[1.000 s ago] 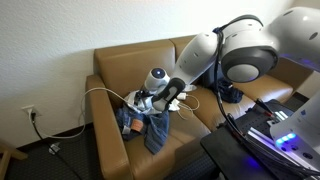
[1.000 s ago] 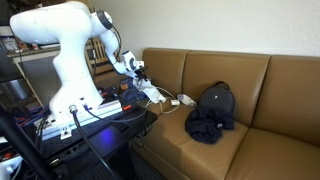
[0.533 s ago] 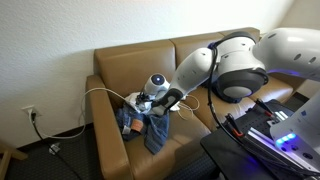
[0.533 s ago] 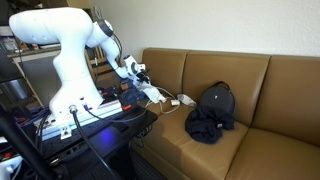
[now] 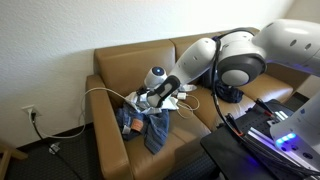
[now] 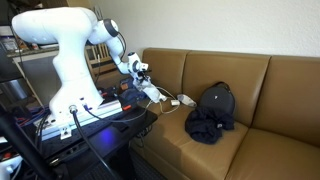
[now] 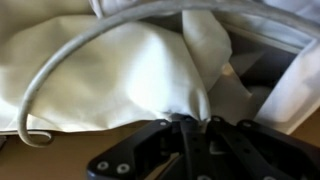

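Note:
A crumpled white cloth (image 7: 110,70) fills the wrist view, and a fold of it is pinched between the black fingers of my gripper (image 7: 185,122), which is shut on it. In both exterior views the gripper (image 5: 148,100) (image 6: 143,72) is down on the left seat of a brown couch (image 5: 120,65). There the white cloth (image 5: 178,98) lies next to blue jeans (image 5: 147,130). A grey-white cable (image 7: 60,65) arcs over the cloth.
A black backpack (image 6: 215,98) and a dark garment (image 6: 203,128) sit on the middle seat. A white cable (image 5: 100,92) runs over the couch arm to a wall outlet (image 5: 30,113). The robot's base and a lit equipment table (image 6: 90,115) stand beside the couch.
The jaws have gone from open to shut, pinching the white cloth. The arm's upper links shifted slightly; the gripper stayed over the same spot.

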`<state>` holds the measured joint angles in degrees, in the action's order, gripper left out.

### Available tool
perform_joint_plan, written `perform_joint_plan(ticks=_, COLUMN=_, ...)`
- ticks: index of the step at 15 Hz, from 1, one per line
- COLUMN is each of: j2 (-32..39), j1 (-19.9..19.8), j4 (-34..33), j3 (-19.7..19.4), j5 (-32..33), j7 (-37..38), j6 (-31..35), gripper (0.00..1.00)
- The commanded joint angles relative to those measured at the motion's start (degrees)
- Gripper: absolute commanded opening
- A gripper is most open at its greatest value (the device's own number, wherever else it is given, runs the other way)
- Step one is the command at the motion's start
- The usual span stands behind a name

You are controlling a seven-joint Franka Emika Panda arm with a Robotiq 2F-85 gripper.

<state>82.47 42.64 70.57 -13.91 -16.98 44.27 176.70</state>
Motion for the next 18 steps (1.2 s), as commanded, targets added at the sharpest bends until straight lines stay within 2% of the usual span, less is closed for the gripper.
perform_joint_plan(ticks=1, j2=-8.02, j1=-9.62, j4=5.01, j3=9.48, j5=-1.5, j7=-3.87, j6=1.23, gripper=0.01)
perform_joint_plan(ticks=4, j2=-14.94, j1=-17.99, j4=10.83, j3=17.31, j5=-2.18, j7=-5.29, j6=6.78, gripper=0.02)
perform_joint_plan(ticks=7, j2=-20.82, j1=-25.52, j4=16.76, j3=23.38, j5=-2.49, j7=-4.0, j6=14.46, gripper=0.02)
perform_joint_plan(ticks=11, j2=-27.82, j1=-34.33, j4=26.12, j3=29.13, j5=-2.9, j7=-0.42, j6=25.08, gripper=0.02)
perform_joint_plan(ticks=12, j2=-28.89, j1=-35.84, j4=25.96, j3=29.3, j5=-3.08, j7=1.34, j6=25.04, gripper=0.02)
perform_joint_plan(ticks=13, j2=-29.64, j1=-36.76, j4=23.57, j3=29.31, j5=-6.68, j7=0.0, j6=22.58, gripper=0.02)
perform_joint_plan(ticks=14, j2=-32.6, j1=-40.77, j4=29.38, j3=31.84, j5=-3.94, j7=4.14, j6=22.43, gripper=0.02)
perform_joint_plan(ticks=15, j2=-34.09, j1=-47.14, j4=33.5, j3=38.5, j5=-0.01, j7=2.43, j6=20.39, gripper=0.02)
perform_joint_plan(ticks=16, j2=-33.7, j1=-50.21, j4=35.45, j3=42.24, j5=5.63, j7=4.8, j6=19.9, gripper=0.02)
perform_joint_plan(ticks=17, j2=-29.76, j1=-43.08, j4=26.62, j3=35.33, j5=-1.35, j7=0.95, j6=20.46, gripper=0.07)
perform_joint_plan(ticks=18, j2=-30.64, j1=-46.79, j4=29.46, j3=39.08, j5=1.79, j7=1.72, j6=20.38, gripper=0.07)
